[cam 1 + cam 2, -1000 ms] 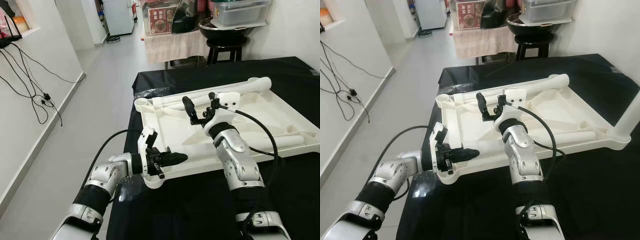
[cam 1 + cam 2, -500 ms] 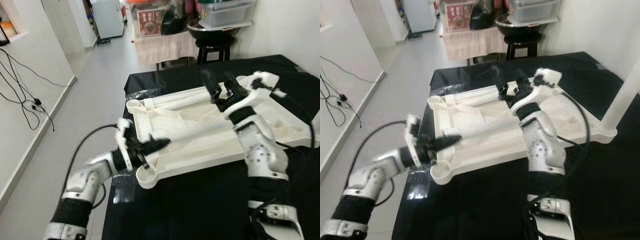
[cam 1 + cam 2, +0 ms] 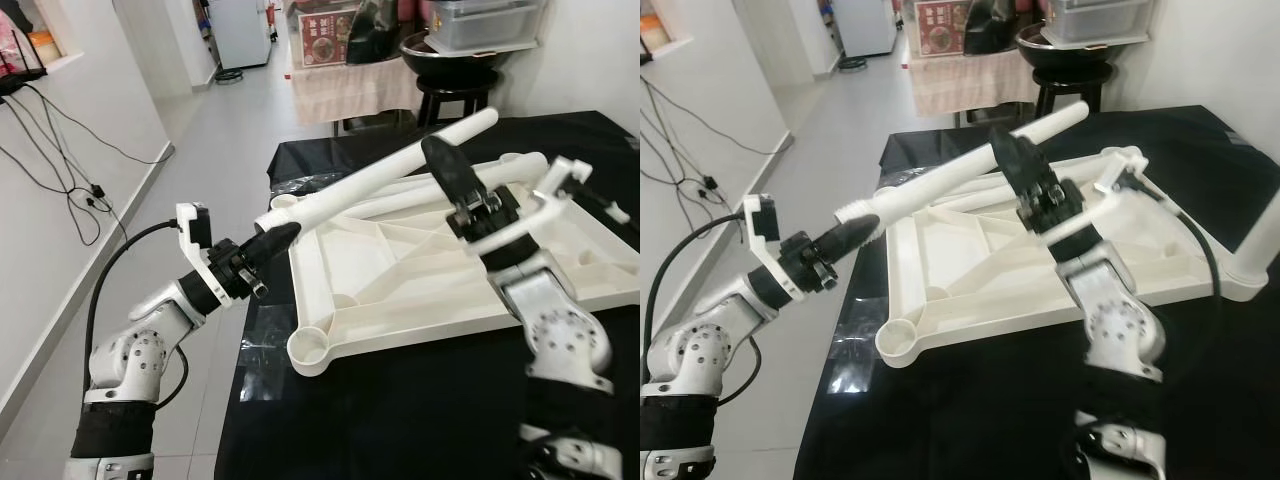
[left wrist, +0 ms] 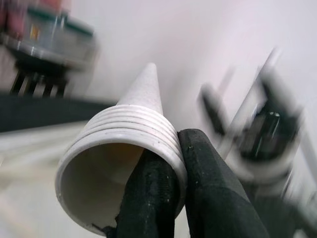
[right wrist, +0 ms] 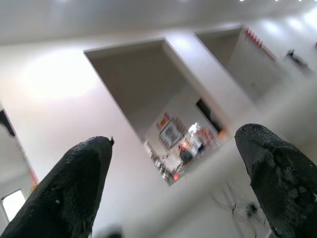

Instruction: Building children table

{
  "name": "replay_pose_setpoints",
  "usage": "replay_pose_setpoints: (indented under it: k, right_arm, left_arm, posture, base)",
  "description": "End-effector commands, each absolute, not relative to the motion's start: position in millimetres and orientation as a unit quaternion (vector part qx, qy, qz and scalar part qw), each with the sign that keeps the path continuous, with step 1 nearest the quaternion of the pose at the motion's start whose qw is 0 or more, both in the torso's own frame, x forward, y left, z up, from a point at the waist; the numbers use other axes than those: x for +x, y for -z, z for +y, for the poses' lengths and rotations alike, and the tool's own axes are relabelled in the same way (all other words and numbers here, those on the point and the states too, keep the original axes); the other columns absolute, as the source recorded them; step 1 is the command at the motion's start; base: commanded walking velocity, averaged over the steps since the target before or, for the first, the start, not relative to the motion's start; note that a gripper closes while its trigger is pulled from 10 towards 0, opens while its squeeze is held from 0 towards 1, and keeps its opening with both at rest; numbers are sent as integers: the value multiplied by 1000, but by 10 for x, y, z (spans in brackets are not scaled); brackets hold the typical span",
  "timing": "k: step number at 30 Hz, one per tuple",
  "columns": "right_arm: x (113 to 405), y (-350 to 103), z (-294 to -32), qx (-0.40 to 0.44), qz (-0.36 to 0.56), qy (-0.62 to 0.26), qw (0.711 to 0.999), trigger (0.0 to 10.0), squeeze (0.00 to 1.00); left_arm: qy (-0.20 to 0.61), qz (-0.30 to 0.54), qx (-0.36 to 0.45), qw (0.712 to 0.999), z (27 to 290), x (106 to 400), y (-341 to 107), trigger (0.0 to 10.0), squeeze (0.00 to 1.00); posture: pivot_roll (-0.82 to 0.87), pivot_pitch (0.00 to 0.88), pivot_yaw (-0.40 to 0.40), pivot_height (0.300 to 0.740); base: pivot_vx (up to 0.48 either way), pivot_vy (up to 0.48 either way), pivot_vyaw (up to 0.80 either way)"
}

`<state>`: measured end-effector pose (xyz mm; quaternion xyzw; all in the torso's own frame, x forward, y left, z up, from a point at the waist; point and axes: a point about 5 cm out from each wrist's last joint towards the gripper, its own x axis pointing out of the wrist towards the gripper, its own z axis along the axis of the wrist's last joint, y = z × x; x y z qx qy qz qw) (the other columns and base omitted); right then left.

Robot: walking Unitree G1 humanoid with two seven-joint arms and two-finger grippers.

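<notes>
A white children's tabletop (image 3: 400, 290) lies upside down on the black table (image 3: 400, 420), with an empty leg socket (image 3: 310, 352) at its near-left corner. A white table leg (image 3: 390, 170) hangs slanted above it, its threaded end low on the left. My left gripper (image 3: 262, 245) is shut on that threaded rim (image 4: 124, 134), one finger inside the tube and one outside. My right gripper (image 5: 173, 163) is raised by the leg's middle, fingers (image 3: 445, 170) pointing up and open with nothing between them. Another leg (image 3: 1260, 240) stands upright at the tabletop's right corner.
The black table's left edge drops to grey floor (image 3: 200, 160). Cables hang on the white wall (image 3: 70, 190) at the left. Behind stand a black stool (image 3: 455, 95) with a bowl and a cloth-covered stand (image 3: 345, 90). A clear sheet (image 3: 262, 350) lies at the table's near-left edge.
My left gripper has left the tabletop's edge and now holds the leg's threaded end up at the left. The leg is lifted off the tabletop. My right arm has risen.
</notes>
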<state>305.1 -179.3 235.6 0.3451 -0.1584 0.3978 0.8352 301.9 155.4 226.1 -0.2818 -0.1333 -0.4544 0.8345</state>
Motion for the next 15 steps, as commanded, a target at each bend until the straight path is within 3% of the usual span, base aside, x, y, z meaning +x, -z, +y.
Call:
replay_pose_setpoints:
  k: [1, 2, 8, 10, 12, 13, 15]
  right_arm:
    - [3008, -2318, -1676, 335, -137, -435, 824, 10000, 0]
    - [2961, -2249, -1577, 338, -114, -462, 812, 10000, 0]
    - [2917, -2285, -1452, 345, -109, -493, 791, 10000, 0]
    - [2890, -2347, -1391, 352, -114, -513, 774, 10000, 0]
    - [2890, -2347, -1391, 352, -114, -513, 774, 10000, 0]
    - [2842, -2457, -1320, 353, -129, -547, 748, 10000, 0]
    - [2824, -2497, -1299, 353, -135, -558, 739, 10000, 0]
  left_arm:
    - [472, -181, -302, 808, 1578, 2963, -2471, 0, 0]
    - [509, -192, -338, 768, 1538, 2858, -2523, 0, 0]
    - [555, -178, -367, 725, 1466, 2718, -2488, 0, 0]
    - [578, -161, -376, 705, 1416, 2639, -2439, 7255, 0]
    - [578, -161, -376, 705, 1416, 2639, -2439, 7255, 0]
    - [593, -142, -386, 692, 1359, 2578, -2357, 10000, 0]
    - [595, -138, -389, 690, 1343, 2566, -2333, 10000, 0]
  posture:
    - [-135, 0, 87, 740]
    - [-132, 0, 86, 740]
    - [-126, 0, 85, 740]
    - [-125, 0, 86, 740]
    - [-125, 0, 86, 740]
    - [-123, 0, 84, 740]
    - [-122, 0, 84, 740]
  base:
    - [0, 0, 0]
    - [0, 0, 0]
    - [0, 0, 0]
    - [0, 0, 0]
    - [0, 0, 0]
    - [0, 0, 0]
    - [0, 0, 0]
